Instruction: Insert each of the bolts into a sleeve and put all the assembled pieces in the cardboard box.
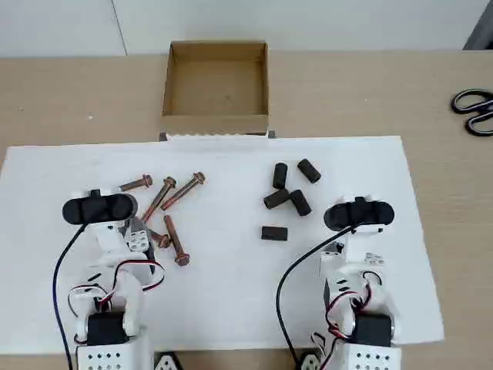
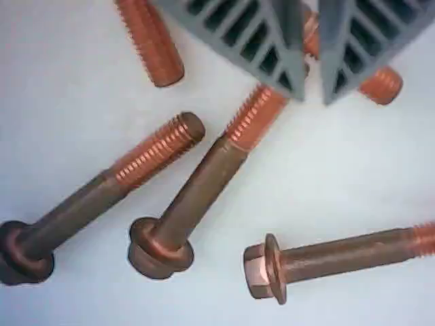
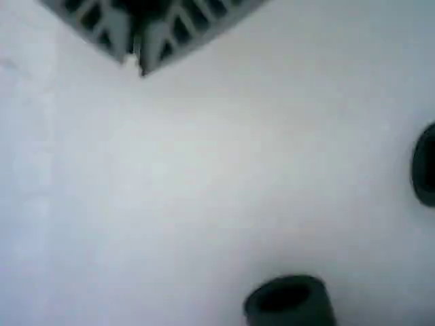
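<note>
Several copper bolts (image 1: 166, 196) lie scattered on the left of the white sheet (image 1: 223, 308). Several black sleeves (image 1: 289, 196) lie right of centre. The open cardboard box (image 1: 216, 85) stands empty at the back. My left gripper (image 2: 312, 95) hangs shut just above the bolts, its grey fingertips (image 2: 292, 75) over the threaded end of one bolt (image 2: 197, 197), with nothing held. Another bolt (image 2: 333, 261) lies close by. My right gripper (image 3: 136, 64) is shut above bare paper, apart from a sleeve (image 3: 289, 302) and a second sleeve (image 3: 425, 173).
Scissors (image 1: 474, 108) lie on the wooden table (image 1: 62, 92) at the far right, off the sheet. Both arm bases stand at the front edge. Bare paper runs between the bolts and the sleeves.
</note>
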Available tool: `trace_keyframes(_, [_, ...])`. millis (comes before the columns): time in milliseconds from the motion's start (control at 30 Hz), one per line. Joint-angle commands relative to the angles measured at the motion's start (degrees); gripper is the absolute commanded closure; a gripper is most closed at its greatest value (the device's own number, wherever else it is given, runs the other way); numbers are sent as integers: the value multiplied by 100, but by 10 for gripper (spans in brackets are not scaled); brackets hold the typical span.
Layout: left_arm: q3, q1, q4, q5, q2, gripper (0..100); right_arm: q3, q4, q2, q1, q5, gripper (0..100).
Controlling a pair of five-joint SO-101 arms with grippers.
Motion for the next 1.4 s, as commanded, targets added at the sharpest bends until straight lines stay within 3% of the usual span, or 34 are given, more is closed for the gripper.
trace_keyframes(0, [-40, -9, -141, 35, 9, 994, -35, -66, -75, 48, 62, 995])
trace_keyframes(867, [-40, -9, -141, 35, 9, 994, -35, -66, -75, 13, 62, 995])
trace_keyframes(1367, [-40, -9, -141, 35, 9, 994, -35, -66, -75, -453, 44, 995])
